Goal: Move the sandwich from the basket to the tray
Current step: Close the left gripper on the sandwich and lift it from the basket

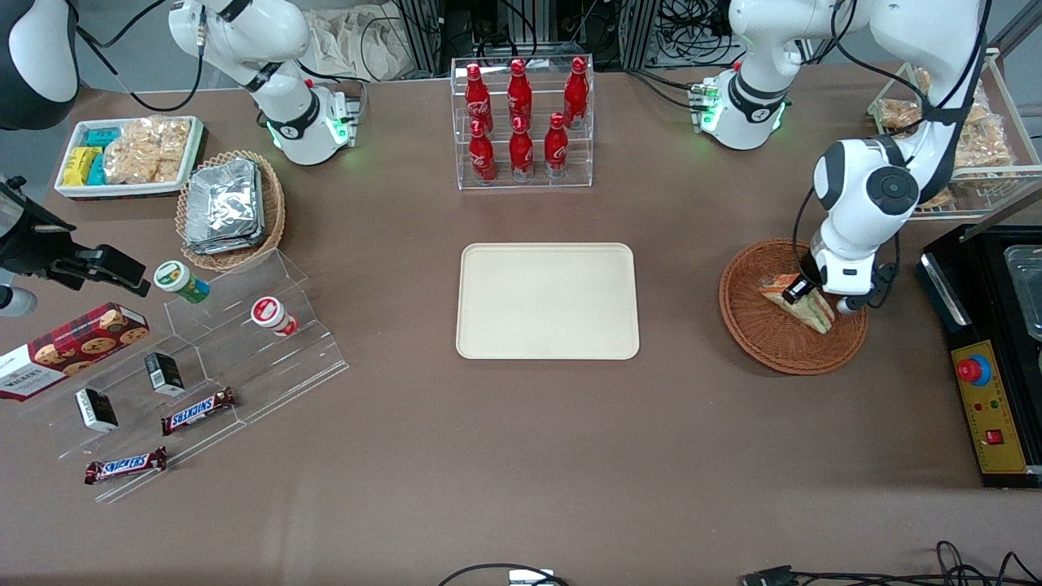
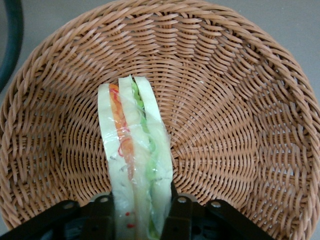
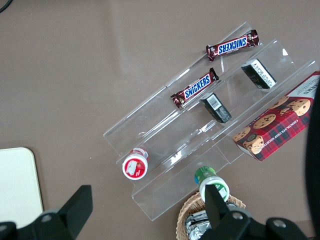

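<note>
Brown tabletop (image 1: 521, 456) held everything, with the cream tray (image 1: 547, 301) flat at its middle and bare. Toward the working arm's end of the table sat the reddish-brown wicker basket (image 1: 765, 334), well apart from the tray. Left arm's gripper (image 1: 814, 295) was down inside the basket, over the part of it farther from the front camera. Sandwich (image 1: 802, 303) was in the basket, one end between the gripper's fingers (image 2: 102, 220) and the rest sticking out over the weave toward the basket's nearer rim. Wrist view showed the wedge (image 2: 135, 165) edge-on, orange-red and green filling stripes between pale bread layers, a black finger pressed against each bread face, so the gripper was clamped on it. Could not tell whether the sandwich's lower edge touched the basket (image 2: 240, 125) floor or hung just above it. Rack of red bottles (image 1: 521, 122) stood farther from the front camera than the tray.
</note>
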You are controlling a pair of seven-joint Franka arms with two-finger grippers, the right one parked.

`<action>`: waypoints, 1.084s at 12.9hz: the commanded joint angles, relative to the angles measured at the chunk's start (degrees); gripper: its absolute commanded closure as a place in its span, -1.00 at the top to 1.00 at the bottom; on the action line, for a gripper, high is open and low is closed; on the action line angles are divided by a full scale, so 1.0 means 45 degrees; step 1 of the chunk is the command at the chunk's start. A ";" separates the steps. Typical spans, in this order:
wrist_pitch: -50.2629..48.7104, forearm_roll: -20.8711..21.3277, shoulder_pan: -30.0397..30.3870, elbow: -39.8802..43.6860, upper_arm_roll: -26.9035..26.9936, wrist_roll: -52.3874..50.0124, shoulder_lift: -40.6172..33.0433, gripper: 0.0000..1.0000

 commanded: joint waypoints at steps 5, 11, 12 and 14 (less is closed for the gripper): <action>-0.3500 0.0232 0.0131 0.1445 -0.0028 0.3063 -0.1909 -0.60; -0.8448 -0.0080 -0.0472 0.5236 -0.0262 0.6579 -0.1989 -0.60; -0.8509 -0.0236 -0.0784 0.5433 -0.0282 0.6874 -0.1989 -0.60; -0.8684 -0.0257 -0.1546 0.5726 -0.0282 0.6896 -0.2008 -0.60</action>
